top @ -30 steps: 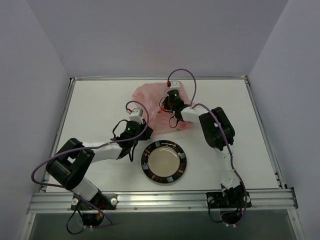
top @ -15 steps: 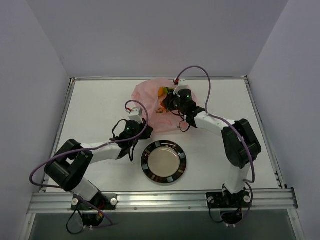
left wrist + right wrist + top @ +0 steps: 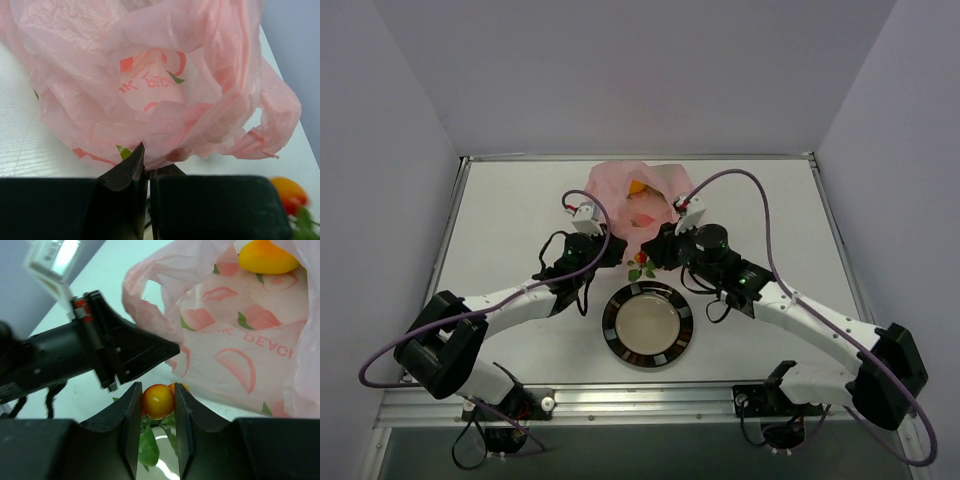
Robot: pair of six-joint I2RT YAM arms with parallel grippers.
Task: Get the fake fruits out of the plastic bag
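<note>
Between the fingers of the right gripper (image 3: pixel 156 388) sits the red-orange berry cluster (image 3: pixel 158 401), pinched and now drawn clear of the plastic bag (image 3: pixel 240 340); half a second ago this gripper was at the bag's mouth. Just beside it, the left gripper (image 3: pixel 146 165) is pressed shut on the bag's near edge, anchoring it. One fruit is out, hanging near the plate (image 3: pixel 610 325); the orange-yellow fruit (image 3: pixel 266 257) remains inside.

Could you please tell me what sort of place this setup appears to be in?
Most likely a robotics lab test cell: a white table boxed in by plain walls, a left arm and right arm bolted to a metal rail, and props only, a pink bag and toy fruit.
</note>
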